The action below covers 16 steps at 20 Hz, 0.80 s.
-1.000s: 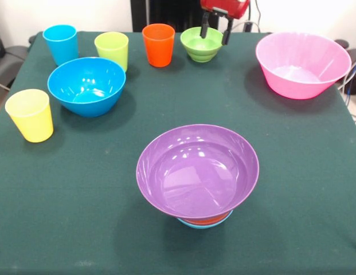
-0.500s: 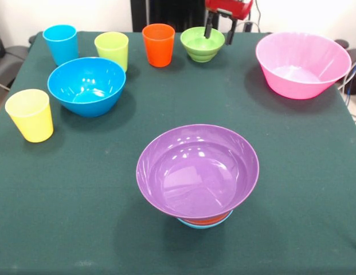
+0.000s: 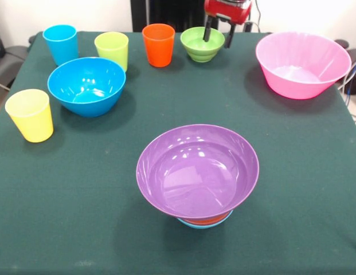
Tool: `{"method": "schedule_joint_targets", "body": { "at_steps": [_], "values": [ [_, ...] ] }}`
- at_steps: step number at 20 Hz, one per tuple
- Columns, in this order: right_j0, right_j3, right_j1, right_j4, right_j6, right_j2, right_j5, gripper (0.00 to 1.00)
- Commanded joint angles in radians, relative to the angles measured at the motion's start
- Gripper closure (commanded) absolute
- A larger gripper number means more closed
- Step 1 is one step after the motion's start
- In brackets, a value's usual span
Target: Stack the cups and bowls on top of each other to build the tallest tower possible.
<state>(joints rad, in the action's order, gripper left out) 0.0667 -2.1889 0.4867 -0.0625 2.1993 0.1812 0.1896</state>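
The tower stands near the table's front: a wide purple bowl (image 3: pixel 198 175) sits on an orange bowl (image 3: pixel 203 218) and a light-blue bowl (image 3: pixel 195 224), which show only as thin rims. My gripper (image 3: pixel 218 33) is open at the far edge. Its fingers straddle the right rim of the small green bowl (image 3: pixel 198 47). The orange cup (image 3: pixel 158 44), lime green cup (image 3: pixel 112 50) and blue cup (image 3: pixel 60 44) stand upright in the far row. The yellow cup (image 3: pixel 30 114) stands at the left. The deep blue bowl (image 3: pixel 86 86) and the large pink bowl (image 3: pixel 302 63) sit apart.
The dark green table (image 3: pixel 292 172) fills the view. A black pedestal (image 3: pixel 166 11) stands behind its far edge. Cables hang at the right edge (image 3: pixel 352 86).
My gripper has shifted slightly to the right and come down a little at the green bowl's rim. The bowls and cups have not moved.
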Motion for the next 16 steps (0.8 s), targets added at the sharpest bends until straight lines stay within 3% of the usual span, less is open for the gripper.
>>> {"method": "schedule_joint_targets", "body": {
  "at_steps": [1,16],
  "values": [
    [0.014,0.125,-0.093,0.039,0.123,-0.092,0.009,0.0],
    [0.032,0.14,-0.112,0.047,0.128,-0.078,0.01,0.0]
  ]
}}
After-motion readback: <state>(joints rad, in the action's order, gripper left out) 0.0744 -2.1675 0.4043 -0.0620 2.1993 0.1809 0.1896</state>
